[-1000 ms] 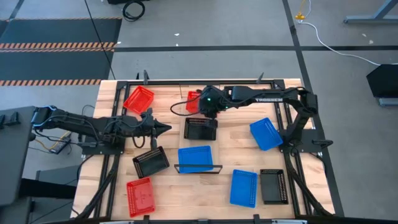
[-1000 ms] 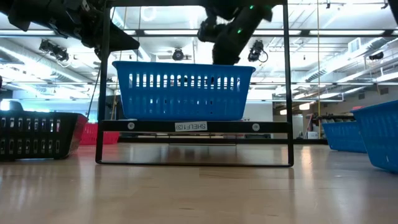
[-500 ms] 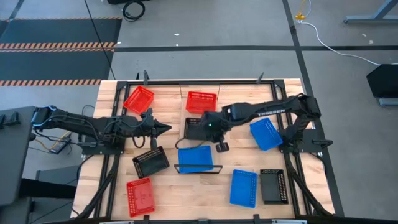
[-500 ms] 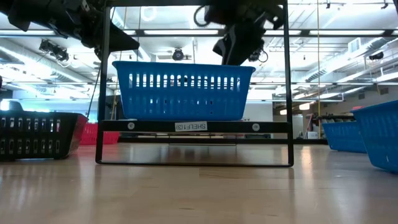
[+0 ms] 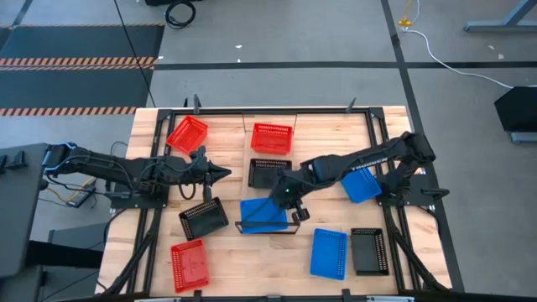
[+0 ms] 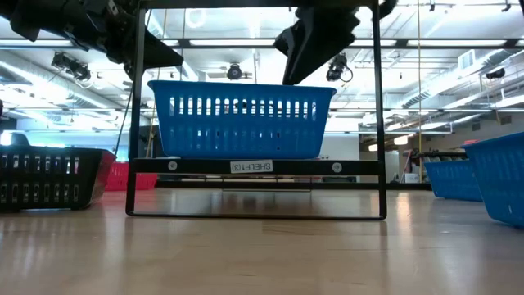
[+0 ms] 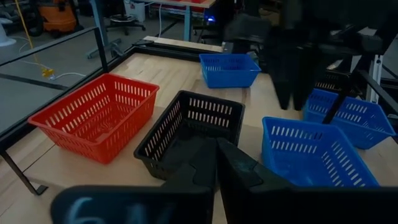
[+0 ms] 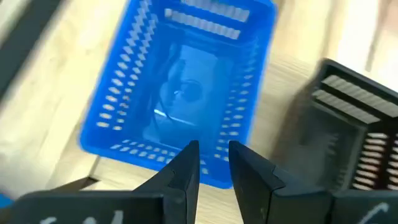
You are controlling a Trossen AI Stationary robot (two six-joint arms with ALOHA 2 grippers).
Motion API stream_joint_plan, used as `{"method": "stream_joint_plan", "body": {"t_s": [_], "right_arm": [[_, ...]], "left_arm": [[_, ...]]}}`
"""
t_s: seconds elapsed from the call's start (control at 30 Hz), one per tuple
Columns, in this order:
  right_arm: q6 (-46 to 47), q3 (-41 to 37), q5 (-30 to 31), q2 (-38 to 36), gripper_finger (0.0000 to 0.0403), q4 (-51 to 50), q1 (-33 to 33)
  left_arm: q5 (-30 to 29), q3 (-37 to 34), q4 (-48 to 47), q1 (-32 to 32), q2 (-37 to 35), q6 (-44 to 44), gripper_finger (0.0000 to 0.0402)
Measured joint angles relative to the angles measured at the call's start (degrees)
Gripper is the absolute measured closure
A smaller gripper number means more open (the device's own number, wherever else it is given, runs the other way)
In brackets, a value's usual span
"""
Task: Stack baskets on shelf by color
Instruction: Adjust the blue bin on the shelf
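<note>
A blue basket (image 5: 260, 215) sits on the shelf (image 6: 250, 166), a light board in a thin black frame. My right gripper (image 5: 285, 200) hangs over that basket's right end; in the right wrist view its fingers (image 8: 186, 171) stand a little apart and open, empty, with the blue basket (image 8: 180, 87) below. The same gripper (image 6: 315, 41) shows dark above the basket (image 6: 241, 119) in the low view. My left gripper (image 5: 225, 174) waits shut and empty, left of a black basket (image 5: 270, 174); its fingers (image 7: 216, 163) are pressed together.
Red baskets lie at the far left (image 5: 186, 134), far middle (image 5: 273, 138) and near left (image 5: 189, 264). A black basket (image 5: 203, 218) sits left of the shelf. Blue (image 5: 328, 253) and black (image 5: 369, 250) baskets lie near right, another blue one (image 5: 359, 183) beside the right arm's base.
My right gripper has swung from the far red and black baskets toward the near side, ending above the blue basket on the shelf. The left arm has not moved.
</note>
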Motion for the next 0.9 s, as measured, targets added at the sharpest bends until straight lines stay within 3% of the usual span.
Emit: {"method": "stream_joint_plan", "body": {"t_s": [0.9], "right_arm": [[-1.2, -0.9, -2.2, 3.5, 0.0309, 2.1, 0.5]], "left_arm": [[0.0, 0.0, -0.8, 0.0, 0.0, -0.2, 0.0385]]}}
